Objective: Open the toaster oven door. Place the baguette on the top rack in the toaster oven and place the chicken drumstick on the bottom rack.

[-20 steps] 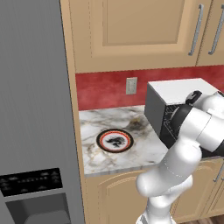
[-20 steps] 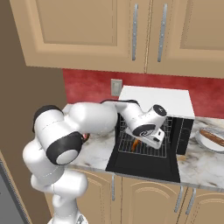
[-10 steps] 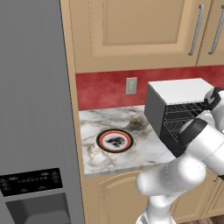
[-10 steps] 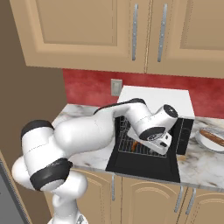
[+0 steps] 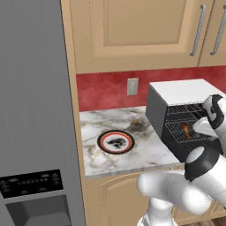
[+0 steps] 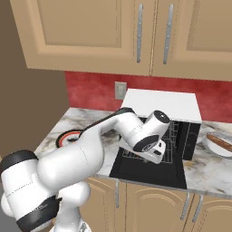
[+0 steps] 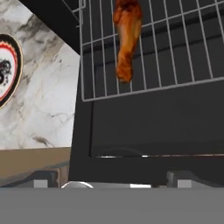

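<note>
The chicken drumstick (image 7: 127,37) now lies on a pulled-out wire rack (image 7: 144,57) of the toaster oven (image 5: 183,108), free of the end effector (image 6: 153,152), which has drawn back from the oven mouth over the last second and now hangs above the lowered toaster oven door (image 6: 147,170). The end effector is released, jaws spread wide and grasping nothing; in the hand view its fingertips sit too low in the picture to make out clearly. The drumstick's rack appears to be the bottom rack, since in the left base view the meat (image 5: 186,129) sits on the lower of the two grids, though the small scale makes this a judgement. The door is fully open and sticks out past the front edge of the counter (image 5: 110,128). The drumstick placement therefore reads as done. The baguette (image 6: 220,143) rests on a plate (image 6: 210,146) on the counter to the right of the oven, well apart from the end effector. The remaining work is judged to be fetching the baguette and setting it on the top rack (image 5: 185,108). A second, red-rimmed plate (image 5: 116,141) sits left of the oven.
</note>
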### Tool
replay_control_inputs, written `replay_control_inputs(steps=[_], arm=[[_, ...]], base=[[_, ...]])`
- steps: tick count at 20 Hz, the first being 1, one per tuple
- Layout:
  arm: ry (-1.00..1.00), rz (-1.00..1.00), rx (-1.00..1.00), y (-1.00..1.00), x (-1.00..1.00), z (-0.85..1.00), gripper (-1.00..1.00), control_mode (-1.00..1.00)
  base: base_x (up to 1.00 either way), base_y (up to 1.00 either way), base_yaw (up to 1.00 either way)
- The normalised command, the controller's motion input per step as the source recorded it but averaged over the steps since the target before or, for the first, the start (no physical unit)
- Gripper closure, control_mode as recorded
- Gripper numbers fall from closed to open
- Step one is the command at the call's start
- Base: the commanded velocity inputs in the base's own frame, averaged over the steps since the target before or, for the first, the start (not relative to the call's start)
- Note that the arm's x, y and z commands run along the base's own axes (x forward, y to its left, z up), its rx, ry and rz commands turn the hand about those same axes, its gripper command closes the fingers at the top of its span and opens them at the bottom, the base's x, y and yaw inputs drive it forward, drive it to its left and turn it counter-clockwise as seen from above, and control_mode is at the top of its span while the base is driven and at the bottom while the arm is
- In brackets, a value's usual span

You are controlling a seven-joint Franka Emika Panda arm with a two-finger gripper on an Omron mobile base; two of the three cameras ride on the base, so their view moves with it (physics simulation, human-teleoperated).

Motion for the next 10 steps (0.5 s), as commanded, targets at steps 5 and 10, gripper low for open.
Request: replay_control_inputs(steps=[5,10], arm=[[0.04,0.11,-0.02,0.01,-0.02,0.00,-1.00,-1.00],[0.01,0.11,-0.04,0.00,0.00,0.00,-1.00,-1.00]], base=[[0.00,0.00,0.00],[0.00,0.00,0.00]])
